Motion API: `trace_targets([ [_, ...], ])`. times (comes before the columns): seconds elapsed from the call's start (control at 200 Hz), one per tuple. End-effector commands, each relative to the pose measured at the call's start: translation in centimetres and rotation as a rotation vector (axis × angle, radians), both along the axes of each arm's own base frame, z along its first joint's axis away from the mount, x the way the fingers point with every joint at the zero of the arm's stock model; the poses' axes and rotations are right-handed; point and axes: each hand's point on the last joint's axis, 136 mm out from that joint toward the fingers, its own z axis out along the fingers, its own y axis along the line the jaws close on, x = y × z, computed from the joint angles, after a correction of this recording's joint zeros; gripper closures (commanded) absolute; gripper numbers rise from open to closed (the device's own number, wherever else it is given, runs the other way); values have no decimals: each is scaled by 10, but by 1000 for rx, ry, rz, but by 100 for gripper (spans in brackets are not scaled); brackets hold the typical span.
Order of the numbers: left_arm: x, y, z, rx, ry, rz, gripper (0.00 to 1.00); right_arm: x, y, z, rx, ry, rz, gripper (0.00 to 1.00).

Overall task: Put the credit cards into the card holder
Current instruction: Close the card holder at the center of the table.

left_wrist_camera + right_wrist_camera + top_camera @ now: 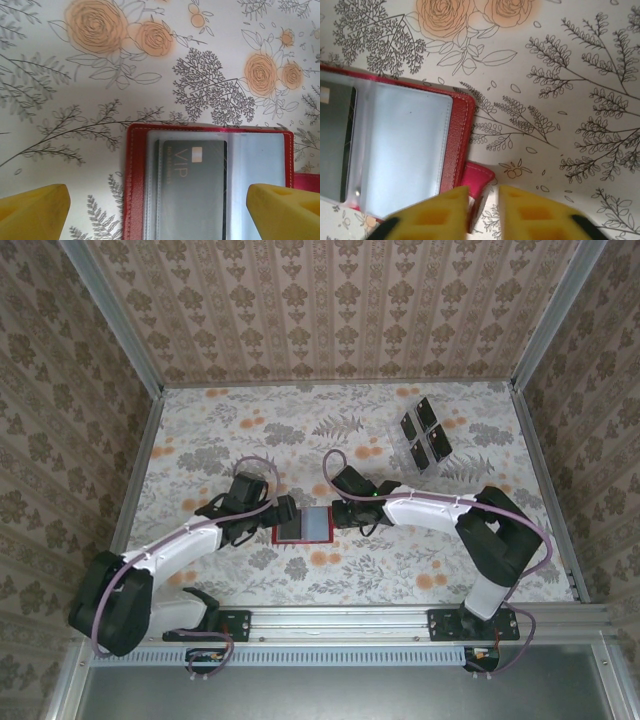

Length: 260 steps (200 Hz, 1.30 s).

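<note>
Open card holder [134, 190] holds one credit card [192, 190]; clear tray [402, 450] holds more.

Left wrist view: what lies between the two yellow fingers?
The open card holder, with one dark card in its clear pocket, lies between the fingers in the left wrist view.

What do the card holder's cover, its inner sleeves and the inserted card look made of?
The card holder cover: red leather or imitation, grained, stitched edge. Its sleeves: clear, frosted soft plastic. The credit card: dark plastic, probably; smooth, printed VIP.
</note>
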Motion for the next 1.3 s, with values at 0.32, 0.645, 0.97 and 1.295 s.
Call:
trace_targets([
  [0.32,-4,-21,-19,-52,31,-47,0,-4,-5,-14,-16,24,-12,97],
  [0.645,-5,-29,-31,-52,44,-62,0,-8,-1,-21,15,42,-15,100],
  [0.97,-3,-30,1,-108,-33,-34,0,-6,4,-20,40,46,-16,100],
  [1.295,-7,-76,51,-273,-145,-91,0,4,1,-16,88,52,-42,100],
])
